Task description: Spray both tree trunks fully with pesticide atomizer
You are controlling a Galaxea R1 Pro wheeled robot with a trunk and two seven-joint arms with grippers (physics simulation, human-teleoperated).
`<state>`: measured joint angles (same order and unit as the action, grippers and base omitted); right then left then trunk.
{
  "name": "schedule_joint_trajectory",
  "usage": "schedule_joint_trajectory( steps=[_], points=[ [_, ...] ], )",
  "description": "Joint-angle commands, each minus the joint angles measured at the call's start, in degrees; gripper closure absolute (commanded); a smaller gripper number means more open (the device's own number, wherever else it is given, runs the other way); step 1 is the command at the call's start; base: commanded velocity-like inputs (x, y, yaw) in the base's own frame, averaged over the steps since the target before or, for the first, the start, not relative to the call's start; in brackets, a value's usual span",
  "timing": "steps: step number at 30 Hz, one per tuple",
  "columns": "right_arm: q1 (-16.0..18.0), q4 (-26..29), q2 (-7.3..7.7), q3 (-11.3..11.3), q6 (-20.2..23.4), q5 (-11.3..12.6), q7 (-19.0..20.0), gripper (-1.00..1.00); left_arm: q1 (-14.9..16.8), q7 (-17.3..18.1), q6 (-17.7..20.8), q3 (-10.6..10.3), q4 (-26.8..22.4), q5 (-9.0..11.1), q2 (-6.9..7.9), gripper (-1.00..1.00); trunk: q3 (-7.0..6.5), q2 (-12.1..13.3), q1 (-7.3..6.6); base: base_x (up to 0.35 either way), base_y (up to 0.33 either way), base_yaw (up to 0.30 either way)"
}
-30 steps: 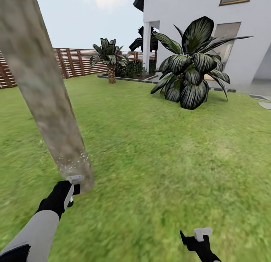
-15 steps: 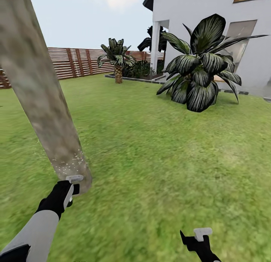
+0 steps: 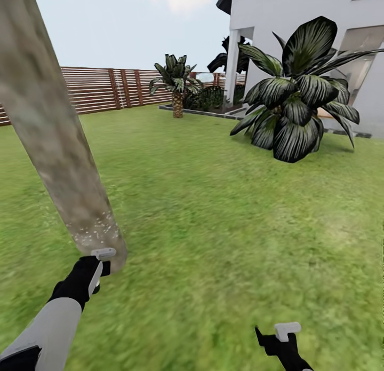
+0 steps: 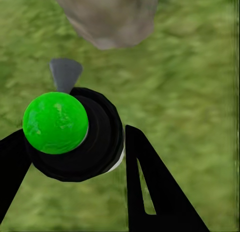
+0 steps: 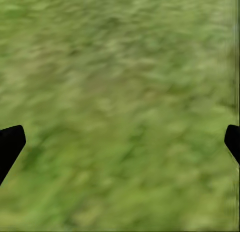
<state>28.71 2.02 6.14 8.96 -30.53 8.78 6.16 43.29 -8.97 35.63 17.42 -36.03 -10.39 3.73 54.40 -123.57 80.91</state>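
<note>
Two grippers show: the left gripper (image 4: 75, 157) is clamped on the pesticide atomizer (image 4: 72, 134), close to the speckled tree trunk (image 3: 64, 163). The right gripper (image 5: 120, 142) hangs spread wide over the grass (image 3: 240, 227).

text: none legible | labels: none | signs: none

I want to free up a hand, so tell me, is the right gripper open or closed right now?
Open. In the right wrist view the fingertips sit at opposite edges, with grass between them.
</note>
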Motion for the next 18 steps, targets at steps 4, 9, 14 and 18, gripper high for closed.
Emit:
schedule_joint_trajectory(
  steps=[4, 9, 14, 18],
  points=[
    [0.03, -0.05, 0.02, 0.36, -0.14, 0.62, 0.34, -1.00, 0.04, 0.13, 0.32, 0.16, -0.09, -0.59, -0.04, 1.00, 0.05, -0.02, 0.00, 0.092, -0.277, 0.151],
    [0.03, -0.04, 0.02, 0.36, -0.14, 0.62, 0.34, -1.00, -0.04, 0.10, 0.32, 0.32, -0.09, -0.54, 0.12, 1.00, 0.05, -0.02, 0.00, 0.193, -0.227, 0.270],
    [0.03, -0.06, 0.02, 0.36, -0.14, 0.62, 0.34, -1.00, -0.05, 0.15, 0.25, 0.32, -0.09, -0.53, 0.10, 1.00, 0.05, -0.02, 0.00, 0.265, -0.173, 0.262],
    [0.03, -0.01, 0.05, 0.36, -0.15, 0.62, 0.33, -1.00, -1.18, 0.72, -0.13, -0.09, -0.51, -0.36, -0.20, 1.00, 0.05, -0.02, 0.00, 0.077, -0.046, 0.055]
  ],
)
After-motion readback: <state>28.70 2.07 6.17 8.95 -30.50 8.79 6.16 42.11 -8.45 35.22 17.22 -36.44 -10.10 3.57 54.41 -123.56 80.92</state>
